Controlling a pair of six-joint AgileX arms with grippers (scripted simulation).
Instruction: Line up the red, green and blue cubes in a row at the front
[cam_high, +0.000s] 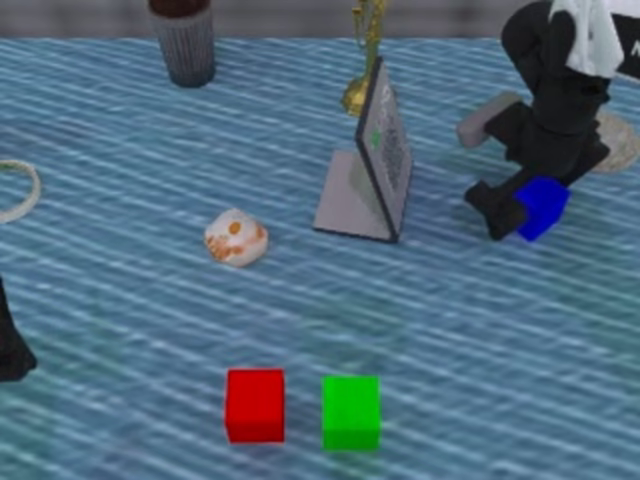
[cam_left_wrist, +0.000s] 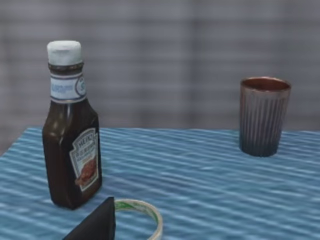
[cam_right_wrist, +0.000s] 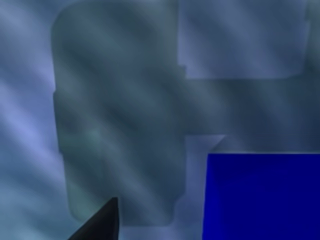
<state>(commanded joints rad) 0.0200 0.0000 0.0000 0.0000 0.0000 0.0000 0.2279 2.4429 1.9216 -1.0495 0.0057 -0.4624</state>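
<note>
right gripper (cam_high: 522, 210) at 3 o'clock is beside blue cube (cam_high: 545, 206) | rigid, glossy (likely slippery): grip flat opposite faces | left gripper (cam_high: 12, 350) parked at 9 o'clock, opening unclear

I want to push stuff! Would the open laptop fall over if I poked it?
Probably, yes. The laptop stands on the blue table with its screen raised steeply, so a poke high on the screen might fold it or rock it. Its flat base would likely slide rather than roll. It looks stiff, not floppy.
</note>
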